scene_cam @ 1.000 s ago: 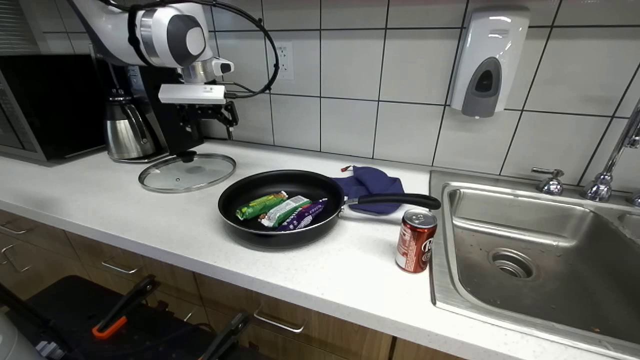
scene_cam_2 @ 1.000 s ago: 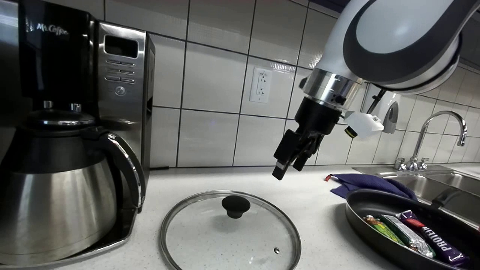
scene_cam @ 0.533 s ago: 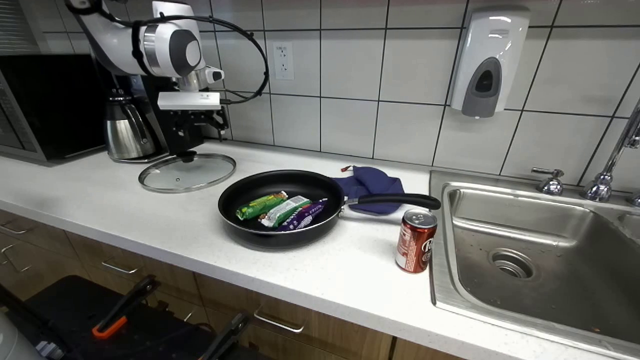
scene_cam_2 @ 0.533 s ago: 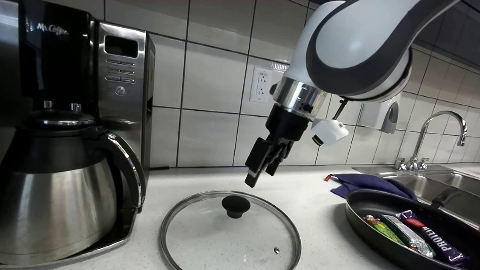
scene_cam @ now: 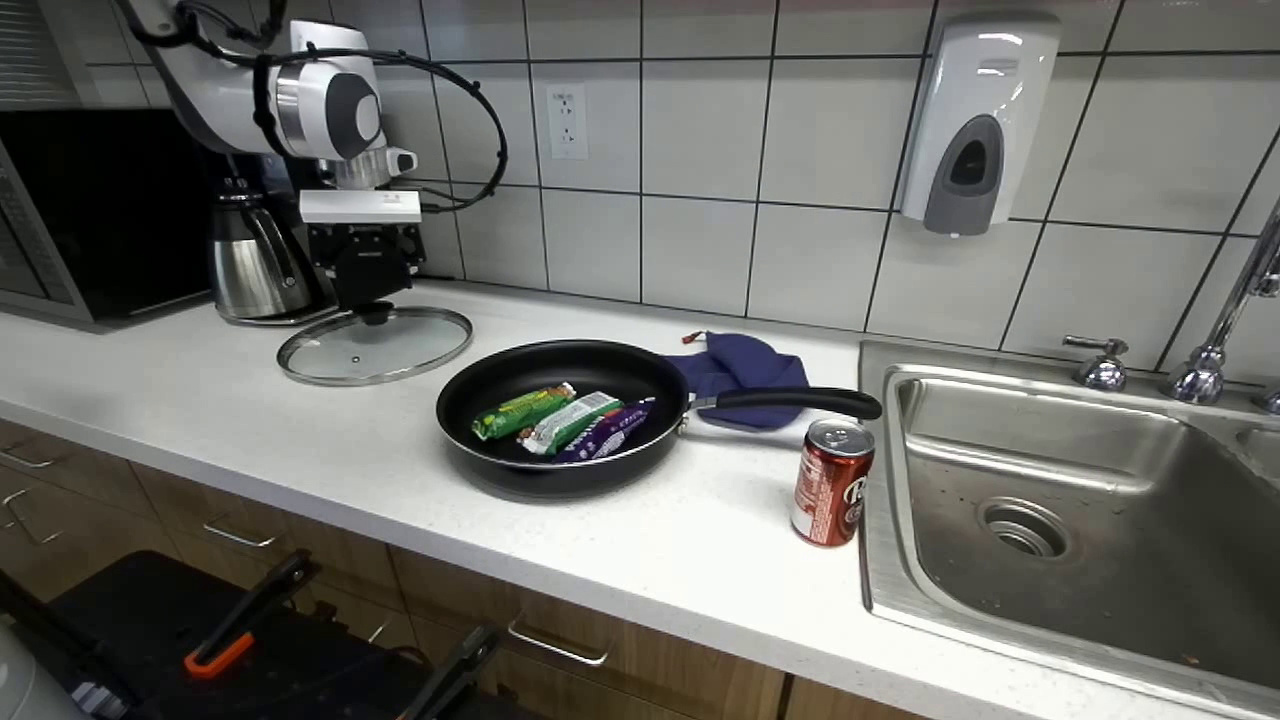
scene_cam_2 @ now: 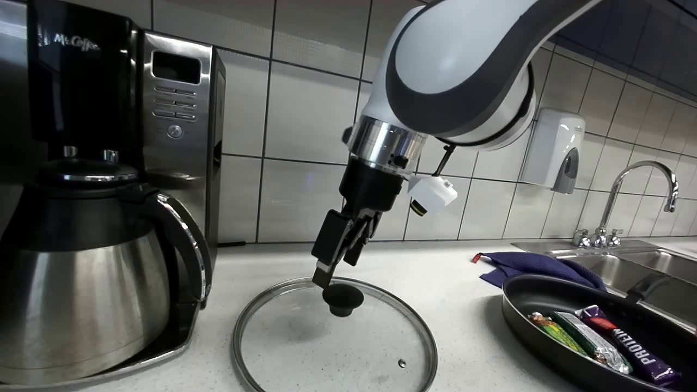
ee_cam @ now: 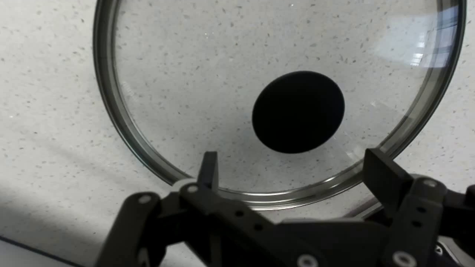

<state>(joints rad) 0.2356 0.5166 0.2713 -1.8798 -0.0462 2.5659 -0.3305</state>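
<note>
My gripper (ee_cam: 292,160) has its two fingers spread wide with nothing between them, so I am holding nothing. Nearest to it is the black knob (ee_cam: 298,111) of the glass lid (scene_cam_2: 335,348): in the wrist view the knob lies just ahead of the fingertips, roughly centred to the gap, and I see no contact there. In an exterior view one fingertip appears right at its edge, so I cannot tell for certain if they touch. I judge the work to be at an early stage: the knob is not gripped, and the lid lies flat on the counter (scene_cam: 250,420), not lifted. To one side of it stands the coffee jug (scene_cam_2: 81,305). Farther, on the opposite side, is the uncovered pan (scene_cam: 600,362), with three wrapped bars (scene_cam: 572,423) already inside. Farthest are the dark blue cloth (scene_cam: 745,365) and the red can (scene_cam: 832,490), which stands next to the sink (scene_cam: 885,500).
</note>
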